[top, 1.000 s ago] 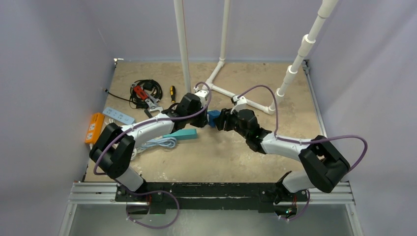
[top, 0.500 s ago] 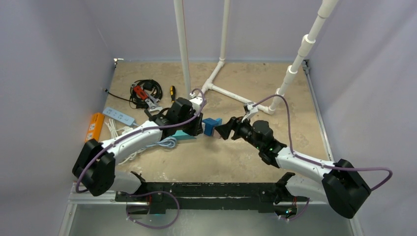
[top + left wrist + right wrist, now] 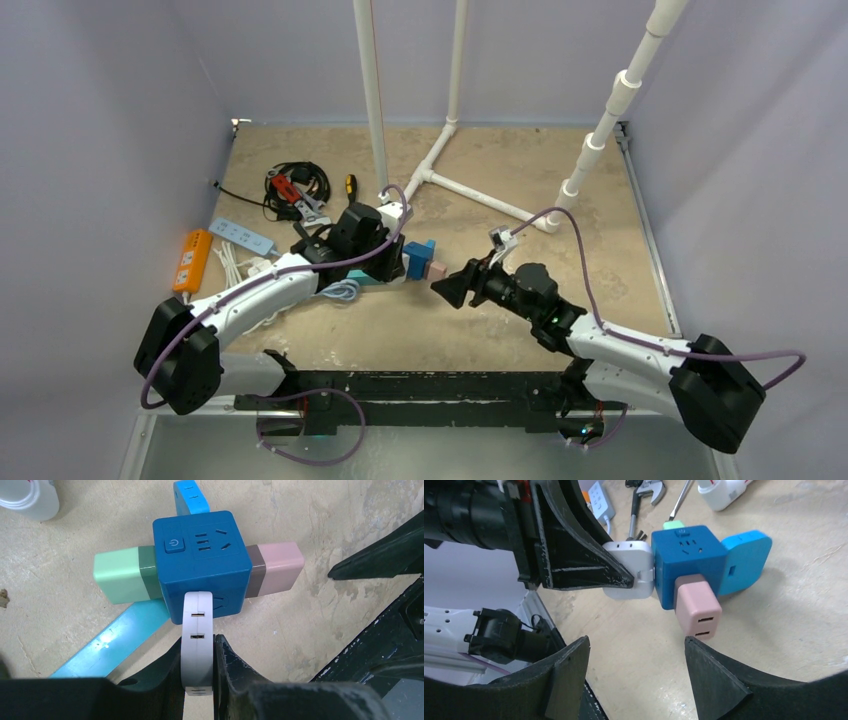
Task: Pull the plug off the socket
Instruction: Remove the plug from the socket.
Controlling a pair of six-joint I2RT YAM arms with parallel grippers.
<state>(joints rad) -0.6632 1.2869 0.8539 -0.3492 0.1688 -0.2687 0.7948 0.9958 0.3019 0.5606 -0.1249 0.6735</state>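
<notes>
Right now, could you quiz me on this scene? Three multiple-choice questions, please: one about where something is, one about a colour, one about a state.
1. Where is the white plug?
A in the left gripper
B in the right gripper
C lying loose

2. The right gripper faces a plug of which colour?
A yellow
B red
C pink

3. The right gripper is:
A shut
B open and empty
C gripping something

Answers:
1 A: the left wrist view shows it clamped there.
2 C: the pink plug juts from the cube toward it.
3 B: its jaws stand apart with nothing between them.
</notes>
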